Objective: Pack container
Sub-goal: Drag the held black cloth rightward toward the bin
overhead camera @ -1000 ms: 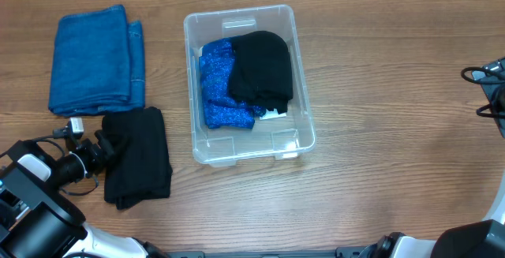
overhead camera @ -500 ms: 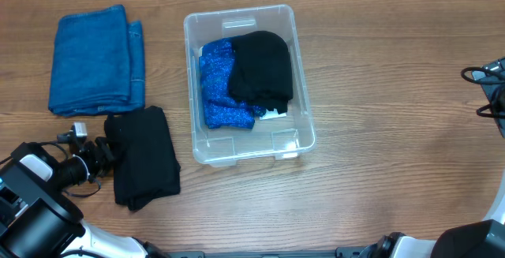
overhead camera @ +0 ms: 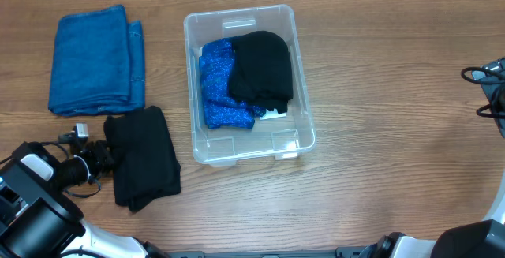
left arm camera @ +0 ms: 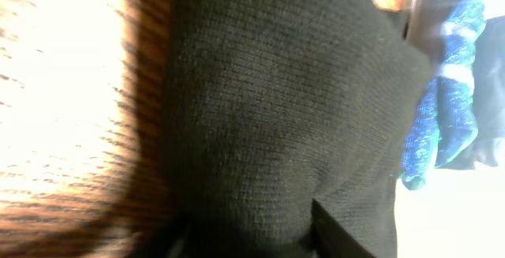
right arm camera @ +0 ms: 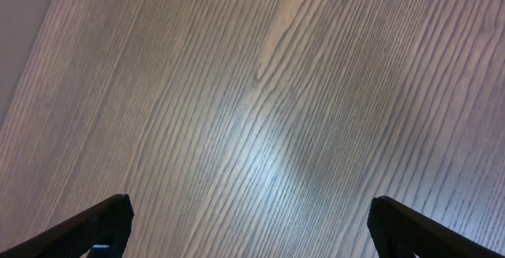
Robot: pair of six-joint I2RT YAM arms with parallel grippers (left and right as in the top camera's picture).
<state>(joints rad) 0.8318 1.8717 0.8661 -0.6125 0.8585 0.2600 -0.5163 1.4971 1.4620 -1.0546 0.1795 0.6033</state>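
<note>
The left tool (overhead camera: 109, 154) lies low over the wooden table (overhead camera: 394, 69), its fingers on either side of the near edge of a folded black knit cloth (overhead camera: 146, 159). The wrist view is filled with that cloth (dark weave bulging between the finger bases), and the fingers stand narrow, but I cannot tell whether they pinch it. Ahead of this tool, just beyond the cloth, sits the clear rectangular plastic container (overhead camera: 248, 146). It holds a speckled bright-blue cloth (overhead camera: 217, 84) with another black cloth (overhead camera: 260, 67) lying partly over it. A folded blue towel (overhead camera: 95, 57) lies farther out from the left tool. The right tool (right arm camera: 248, 207) gapes wide over bare wood, well apart from the container.
</note>
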